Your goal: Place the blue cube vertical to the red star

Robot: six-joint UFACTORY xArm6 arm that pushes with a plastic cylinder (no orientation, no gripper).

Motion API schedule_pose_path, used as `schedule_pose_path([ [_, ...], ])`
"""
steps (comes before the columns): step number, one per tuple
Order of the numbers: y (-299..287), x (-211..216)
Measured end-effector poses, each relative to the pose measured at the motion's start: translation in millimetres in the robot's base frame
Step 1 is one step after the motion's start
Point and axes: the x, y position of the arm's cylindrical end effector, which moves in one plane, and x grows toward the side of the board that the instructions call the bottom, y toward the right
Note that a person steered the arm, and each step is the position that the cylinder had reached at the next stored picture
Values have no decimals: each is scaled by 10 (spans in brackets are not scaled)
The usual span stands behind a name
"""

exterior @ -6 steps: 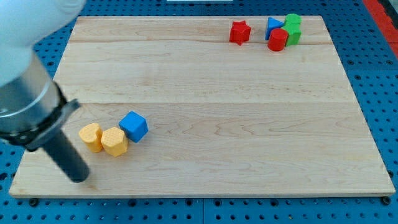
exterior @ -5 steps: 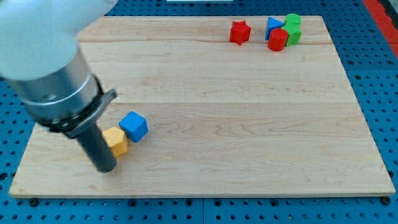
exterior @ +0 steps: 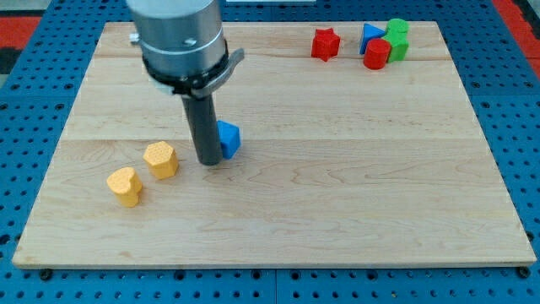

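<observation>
The blue cube [exterior: 229,138] sits left of the board's middle, partly hidden behind my rod. My tip [exterior: 209,161] touches the board right against the cube's left side. The red star [exterior: 325,44] lies near the view's top, right of centre, far up and to the right of the cube.
A blue triangle [exterior: 369,35], a red block [exterior: 376,54] and two green blocks [exterior: 396,38] cluster at the view's top right beside the star. Two yellow blocks [exterior: 160,160] [exterior: 125,187] lie left of my tip. The board's edge [exterior: 270,263] runs along the view's bottom.
My tip swept from the lower left up and to the right. The blue cube moved up and right with it, away from the yellow blocks, of which only the hexagon shifted slightly.
</observation>
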Motion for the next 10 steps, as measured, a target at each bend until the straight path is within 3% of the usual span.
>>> schedule_pose_path([
  [5, 780, -1198],
  [8, 1126, -1470],
  [10, 670, -1531],
])
